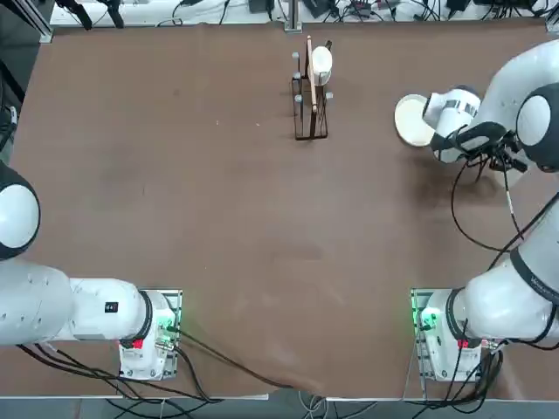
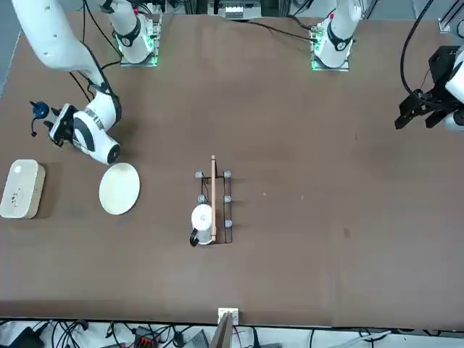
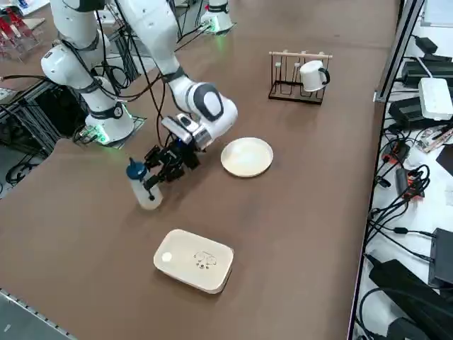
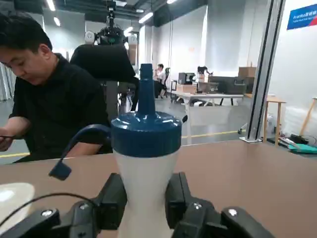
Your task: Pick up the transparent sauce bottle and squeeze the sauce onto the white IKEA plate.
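The transparent sauce bottle point(image 3: 146, 191), whitish with a blue cap and a dangling blue cap tether, stands upright on the brown table near its right edge. My right gripper point(image 3: 154, 181) reaches in from the side, shut on the bottle's body. In the wrist view both black fingers point(image 4: 117, 199) press against the sides of the bottle point(image 4: 146, 163). The front view shows its blue cap point(image 2: 40, 110) just beyond the gripper point(image 2: 52, 125). The white IKEA plate point(image 3: 247, 156) lies flat a short way from the bottle, beside my wrist, and nothing is on it.
A white rounded-rectangular box point(image 3: 195, 260) lies on the table close to the bottle, on the side away from the plate. A wire rack with a white mug point(image 3: 298, 74) stands at the table's far middle. A person in a dark shirt point(image 4: 49, 104) sits beyond the table edge.
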Controlling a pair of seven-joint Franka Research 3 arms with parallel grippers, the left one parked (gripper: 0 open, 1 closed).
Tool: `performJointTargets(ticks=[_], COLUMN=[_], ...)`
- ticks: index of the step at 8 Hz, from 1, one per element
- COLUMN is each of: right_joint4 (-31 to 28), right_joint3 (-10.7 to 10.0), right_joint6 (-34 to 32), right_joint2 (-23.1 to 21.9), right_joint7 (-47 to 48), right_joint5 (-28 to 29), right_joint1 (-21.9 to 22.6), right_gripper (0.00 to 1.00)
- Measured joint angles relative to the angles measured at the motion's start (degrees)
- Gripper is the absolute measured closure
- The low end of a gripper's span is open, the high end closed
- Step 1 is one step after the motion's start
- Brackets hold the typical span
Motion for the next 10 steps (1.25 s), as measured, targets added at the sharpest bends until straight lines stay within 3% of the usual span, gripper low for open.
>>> performJointTargets(ticks=[2, 4, 7, 10], right_joint4=[2.9, 9.1, 24.3, 36.0], right_joint3=[3.8, 8.6, 15.2, 16.6], right_joint6=[-1.2, -1.2, -0.1, 4.1], right_joint2=[-5.5, -7.2, -3.7, 2.5], right_joint7=[-5.6, -12.6, -24.8, -35.2], right_joint5=[5.2, 9.4, 17.4, 28.2], right_joint1=[1.0, 1.4, 1.9, 4.4], right_gripper=[0.56, 0.56, 0.56, 0.56])
